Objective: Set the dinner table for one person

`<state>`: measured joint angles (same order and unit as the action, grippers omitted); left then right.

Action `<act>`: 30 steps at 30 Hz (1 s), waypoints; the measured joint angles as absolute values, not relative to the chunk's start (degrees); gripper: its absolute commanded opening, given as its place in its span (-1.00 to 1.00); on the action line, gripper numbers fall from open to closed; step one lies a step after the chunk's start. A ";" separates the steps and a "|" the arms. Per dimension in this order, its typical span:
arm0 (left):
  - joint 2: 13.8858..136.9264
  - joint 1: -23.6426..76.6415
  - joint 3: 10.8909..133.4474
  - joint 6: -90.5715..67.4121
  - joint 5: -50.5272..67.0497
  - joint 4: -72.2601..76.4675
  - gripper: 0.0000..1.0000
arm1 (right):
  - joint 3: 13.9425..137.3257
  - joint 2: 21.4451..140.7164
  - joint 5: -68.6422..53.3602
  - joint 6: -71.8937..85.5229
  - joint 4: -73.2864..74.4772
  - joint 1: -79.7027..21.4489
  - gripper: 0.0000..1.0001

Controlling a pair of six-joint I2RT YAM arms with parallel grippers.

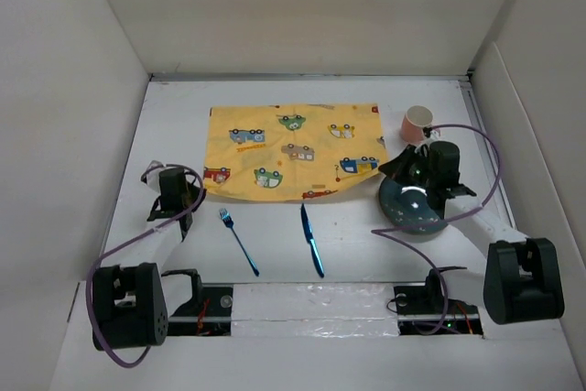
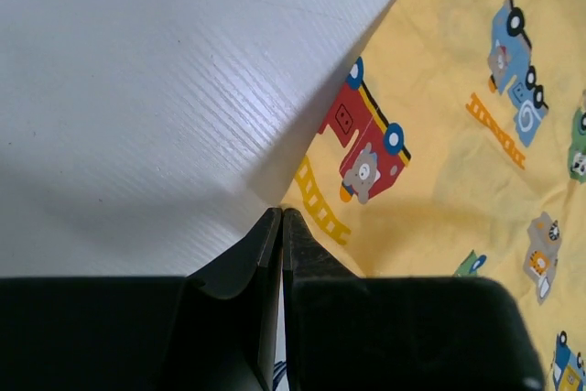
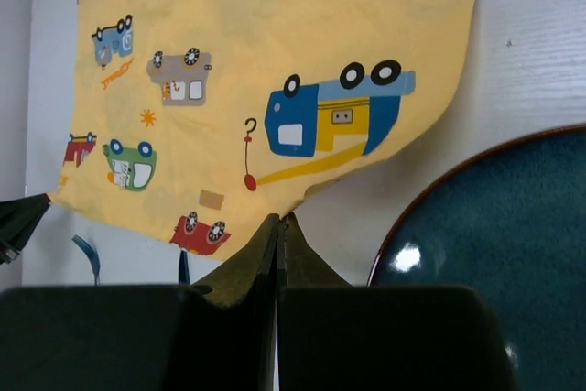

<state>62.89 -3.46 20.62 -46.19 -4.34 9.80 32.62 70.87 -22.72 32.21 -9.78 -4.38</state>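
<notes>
now left gripper (image 2: 281, 214) by placemat (image 2: 458, 180) edge, right gripper (image 3: 279, 220) beside plate (image 3: 504, 226), both tight together, empty

The right arm (image 1: 472, 219) hides part of the dark plate (image 1: 409, 211).

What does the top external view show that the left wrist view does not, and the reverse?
Only top external: the knife, dark plate, pink cup and right gripper. Only left wrist: the left gripper is clearly shut, and a bear rides in the red fire-truck print. Both: the yellow placemat on the white table.
</notes>
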 measured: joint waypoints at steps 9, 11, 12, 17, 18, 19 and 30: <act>55.11 -3.46 18.15 -46.19 -5.02 10.57 -1.00 | 21.82 62.59 -20.62 31.22 -8.91 -4.40 -1.00; 54.96 -3.46 17.65 -46.22 -5.04 10.68 -1.00 | 20.82 62.89 -20.38 31.14 -8.67 -4.40 -1.00; 54.76 -3.46 17.21 -46.22 -5.04 10.66 -1.00 | 20.71 63.16 -20.36 31.09 -8.27 -4.40 -1.00; 53.17 -3.46 15.03 -46.17 -5.56 9.93 -1.00 | 20.73 63.88 -19.92 31.09 -8.14 -4.40 -1.00; 53.04 -3.46 14.98 -46.17 -5.82 9.56 -1.00 | 20.73 63.90 -19.90 31.09 -8.14 -4.40 -1.00; 52.90 -3.46 14.96 -46.19 -5.98 9.34 -0.90 | 20.73 63.92 -19.88 31.09 -8.14 -4.40 -1.00; 42.65 -3.49 15.14 -47.05 -6.42 6.33 0.45 | 21.47 61.80 -19.75 30.50 -4.67 -4.40 -0.03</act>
<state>42.65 -3.49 15.14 -47.05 -6.42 6.33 21.47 61.80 -19.75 30.50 -4.67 -4.40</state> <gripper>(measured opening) 0.697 0.432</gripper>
